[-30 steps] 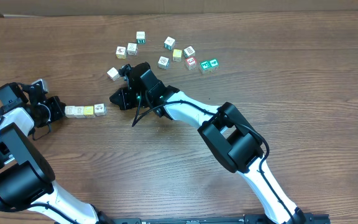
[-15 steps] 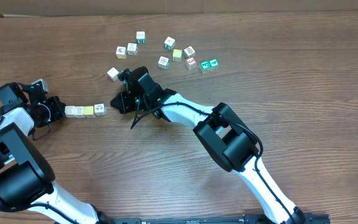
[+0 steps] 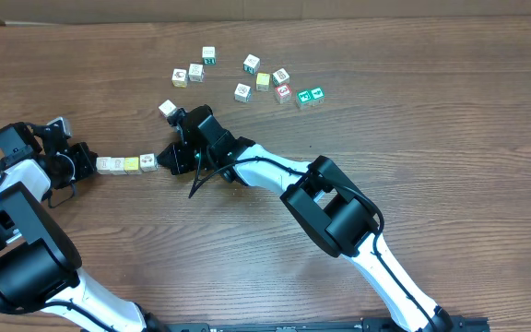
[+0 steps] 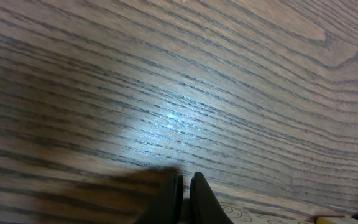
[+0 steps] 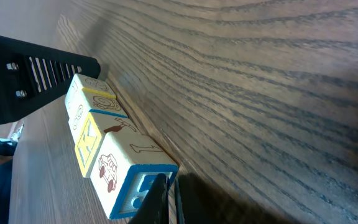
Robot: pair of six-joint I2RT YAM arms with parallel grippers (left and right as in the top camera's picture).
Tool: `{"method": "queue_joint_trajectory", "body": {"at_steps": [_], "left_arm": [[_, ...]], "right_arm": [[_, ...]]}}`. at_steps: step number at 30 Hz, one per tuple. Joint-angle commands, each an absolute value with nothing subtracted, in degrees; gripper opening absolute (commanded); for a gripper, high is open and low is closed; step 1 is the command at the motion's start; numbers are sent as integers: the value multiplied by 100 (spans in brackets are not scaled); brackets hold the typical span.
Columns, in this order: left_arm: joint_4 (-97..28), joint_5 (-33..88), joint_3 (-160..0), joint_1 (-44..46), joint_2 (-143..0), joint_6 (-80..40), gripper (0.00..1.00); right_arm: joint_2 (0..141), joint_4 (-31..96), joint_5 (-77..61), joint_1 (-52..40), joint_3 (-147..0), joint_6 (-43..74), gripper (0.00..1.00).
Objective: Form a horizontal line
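Note:
The horizontal line (image 3: 125, 164) is a short row of four small cubes, three whitish and one yellow, at the table's left. In the right wrist view the row (image 5: 95, 140) runs away from me, and its near cube (image 5: 132, 171) has a blue-framed face. My right gripper (image 3: 165, 159) is shut, and its tips (image 5: 168, 190) rest against that blue face at the row's right end. My left gripper (image 3: 88, 164) is shut at the row's left end. Its closed fingers (image 4: 186, 190) hover just above the table, and the row's cube tops (image 4: 253, 216) show along the bottom edge of the left wrist view.
A lone whitish cube (image 3: 167, 108) lies just behind my right gripper. Several loose cubes (image 3: 251, 64) are scattered at the back centre. A red cube (image 3: 284, 93) and two green cubes (image 3: 311, 96) sit at their right end.
My right gripper has come down a little and now meets the row's right end. The left arm and the row have barely moved.

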State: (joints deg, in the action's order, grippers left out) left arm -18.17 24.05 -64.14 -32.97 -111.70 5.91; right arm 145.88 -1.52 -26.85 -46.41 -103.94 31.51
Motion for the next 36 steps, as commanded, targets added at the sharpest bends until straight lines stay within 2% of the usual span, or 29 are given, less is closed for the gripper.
{"method": "queue_joint_trajectory", "body": {"at_steps": [1,25,30,36], "left_arm": [[-1802,2515,-6427,-3253,-11244,469,4],[-1772,2510,-6427,-3253,-11244,425,4],[-1772,2512,-6449,-3264,-11238,377,4],[-2051,2268,-6687,-3269,-10967,368,4]], "right_arm": [[14693,-165,-2775,-4683,-10551,3173,4],[14693,-161,-2954,-4744,-10551,3153,4],[14656,-119,-2963,-4552,-10558,3155,4],[14350,768,-2961,-3986,-10842,2956,4]]}}
